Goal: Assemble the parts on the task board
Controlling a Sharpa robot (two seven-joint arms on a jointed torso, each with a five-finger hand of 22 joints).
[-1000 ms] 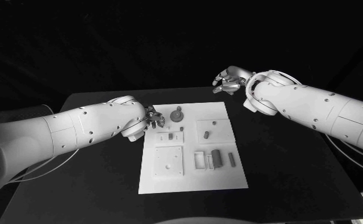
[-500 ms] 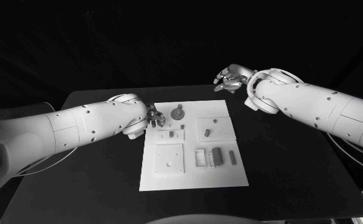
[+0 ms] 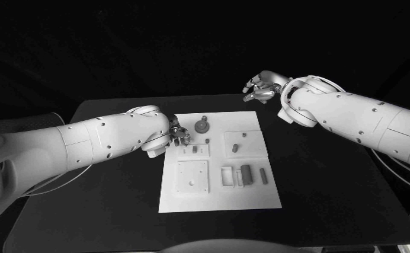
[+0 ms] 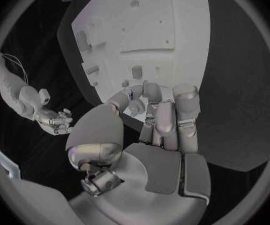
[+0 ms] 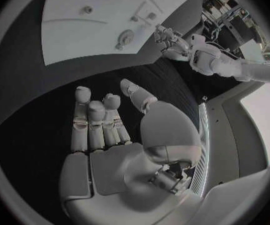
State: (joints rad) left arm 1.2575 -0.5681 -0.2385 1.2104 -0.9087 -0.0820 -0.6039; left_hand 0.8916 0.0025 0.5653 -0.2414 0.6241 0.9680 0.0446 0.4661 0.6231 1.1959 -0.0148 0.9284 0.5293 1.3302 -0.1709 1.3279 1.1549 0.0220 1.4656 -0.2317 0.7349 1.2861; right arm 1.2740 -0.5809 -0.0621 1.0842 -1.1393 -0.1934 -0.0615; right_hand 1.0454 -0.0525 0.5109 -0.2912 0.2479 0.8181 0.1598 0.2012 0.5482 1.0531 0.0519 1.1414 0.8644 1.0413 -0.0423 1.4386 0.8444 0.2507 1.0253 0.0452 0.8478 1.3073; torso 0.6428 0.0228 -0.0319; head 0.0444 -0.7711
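Observation:
The white task board [image 3: 218, 197] lies mid-table with several small grey parts: a round toothed piece [image 3: 201, 126], a short peg [image 3: 206, 141] and oblong pieces [image 3: 246, 173] near the right side. My left hand [image 3: 175, 135] hovers at the board's far left edge, fingers curled in. In the left wrist view its thumb and a fingertip [image 4: 149, 92] pinch a small bluish part [image 4: 131, 93] above the board [image 4: 172, 30]. My right hand [image 3: 260, 89] hangs beyond the board's far right corner, fingers partly curled, holding nothing.
Black table [image 3: 324, 188] surrounds the board, with bare strips on both sides and in front. The right wrist view shows the board [image 5: 78, 35], the toothed piece [image 5: 126, 36] and my left hand [image 5: 169, 37] at its edge.
The whole picture has shifted slightly, so the camera moved. Both hands stay nearly where they were; the left hand's fingers remain curled by the board's far left edge.

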